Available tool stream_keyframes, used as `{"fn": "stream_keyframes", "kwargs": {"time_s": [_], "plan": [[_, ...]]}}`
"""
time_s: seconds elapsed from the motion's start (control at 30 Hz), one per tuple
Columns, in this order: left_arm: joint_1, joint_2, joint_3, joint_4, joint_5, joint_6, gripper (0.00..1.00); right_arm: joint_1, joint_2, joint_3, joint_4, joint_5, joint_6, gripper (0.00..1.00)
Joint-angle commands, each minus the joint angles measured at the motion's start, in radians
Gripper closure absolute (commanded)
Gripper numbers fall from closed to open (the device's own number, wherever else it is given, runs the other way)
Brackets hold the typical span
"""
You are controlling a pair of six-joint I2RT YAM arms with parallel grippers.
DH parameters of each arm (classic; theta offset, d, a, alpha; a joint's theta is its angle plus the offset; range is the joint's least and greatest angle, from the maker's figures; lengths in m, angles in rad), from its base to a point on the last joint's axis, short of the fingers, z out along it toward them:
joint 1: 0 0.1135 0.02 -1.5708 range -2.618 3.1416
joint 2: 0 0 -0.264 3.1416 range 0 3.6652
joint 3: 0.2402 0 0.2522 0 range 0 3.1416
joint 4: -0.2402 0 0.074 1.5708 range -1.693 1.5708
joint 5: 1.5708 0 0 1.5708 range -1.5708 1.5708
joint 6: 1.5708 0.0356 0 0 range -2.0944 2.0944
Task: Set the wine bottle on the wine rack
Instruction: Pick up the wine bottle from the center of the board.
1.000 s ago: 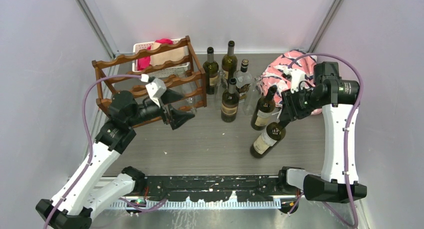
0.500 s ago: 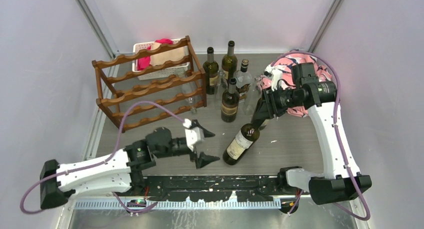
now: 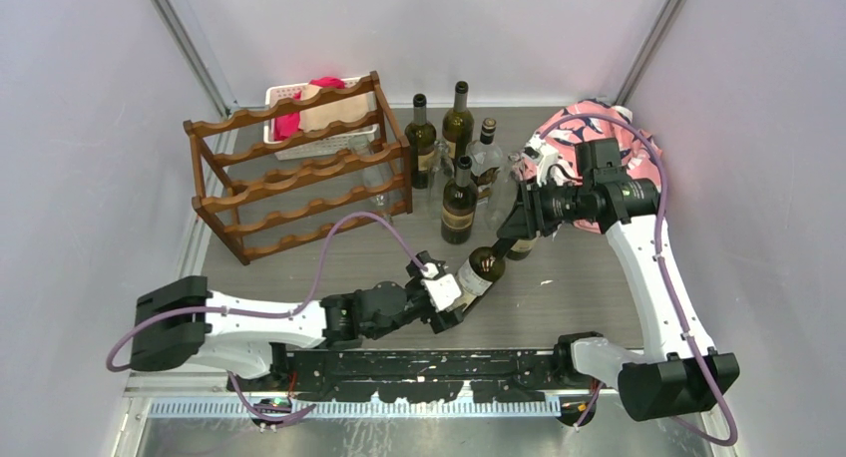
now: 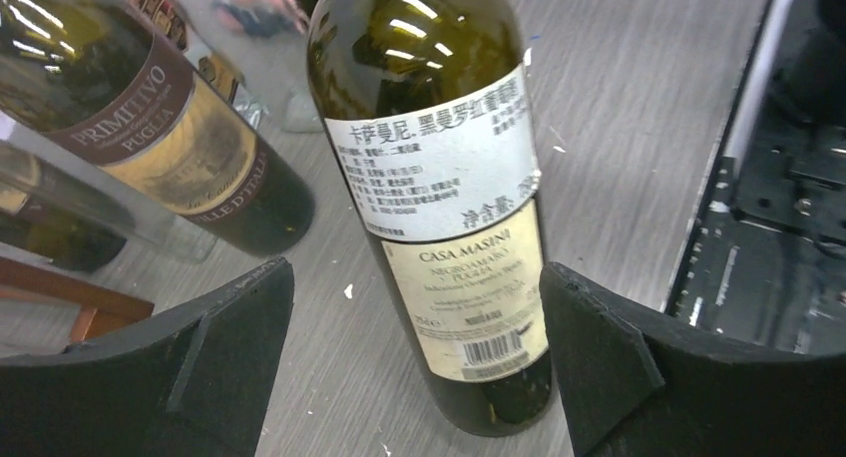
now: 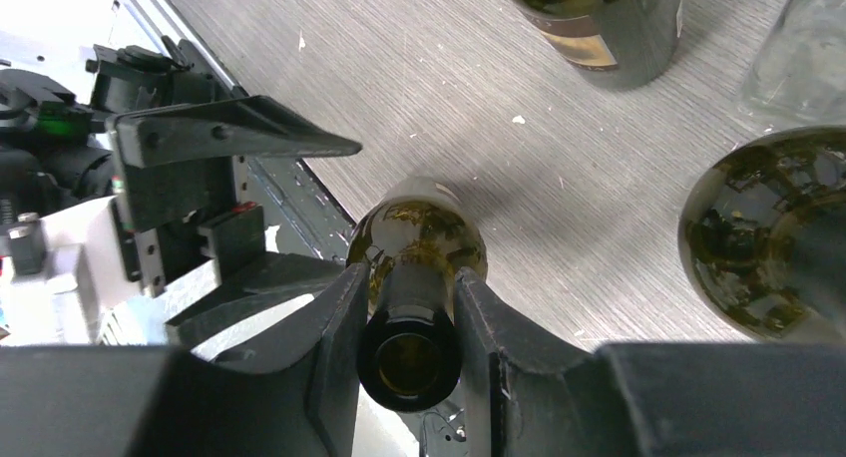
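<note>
A dark green wine bottle [image 3: 477, 272] with a white and cream label leans tilted over the table's front middle. My right gripper [image 3: 511, 239] is shut on its neck; the right wrist view shows the fingers [image 5: 334, 327] clamped on the neck just below the open mouth [image 5: 409, 362]. My left gripper [image 3: 451, 299] is open, with a finger on each side of the bottle's lower body [image 4: 454, 247]; its right finger [image 4: 638, 377] is very close to the glass. The dark reddish-brown wine rack [image 3: 299, 178] stands at the back left, with no bottles in it.
Several bottles stand in the back middle, among them a labelled one [image 3: 459, 213] and a tall one [image 3: 458, 123]. Another [image 3: 521, 245] stands just behind my right gripper. A white basket [image 3: 284, 103] with pink cloth sits behind the rack. A pink patterned cloth [image 3: 599, 128] lies at the back right.
My left arm swung from the rack down to the table's front and put its open fingers around the bottle's base. My right gripper carried the tilted bottle leftwards.
</note>
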Motion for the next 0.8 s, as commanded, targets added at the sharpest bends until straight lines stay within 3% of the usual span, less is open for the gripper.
{"fn": "stream_keyframes", "kwargs": {"time_s": [0.0, 0.13, 0.37, 0.53, 0.67, 0.77], "plan": [[-0.004, 0.071, 0.056, 0.185, -0.145, -0.046, 0.07, 0.006, -0.049, 0.0, 0.063, -0.123, 0.04, 0.99], [-0.004, 0.149, 0.059, 0.21, -0.166, -0.089, 0.03, 0.006, -0.05, -0.007, 0.065, -0.128, 0.038, 0.99], [0.005, 0.268, 0.012, 0.378, -0.049, -0.121, 0.03, 0.005, -0.049, -0.017, 0.071, -0.136, 0.038, 0.99], [0.074, 0.352, -0.033, 0.514, 0.051, -0.19, 0.04, 0.006, -0.047, -0.024, 0.072, -0.139, 0.037, 0.99], [0.099, 0.419, -0.083, 0.689, 0.121, -0.189, 0.07, 0.006, -0.039, -0.025, 0.072, -0.137, 0.035, 0.99], [0.1, 0.463, -0.093, 0.741, 0.141, -0.194, 0.19, 0.006, -0.036, -0.027, 0.072, -0.136, 0.034, 0.99]]}}
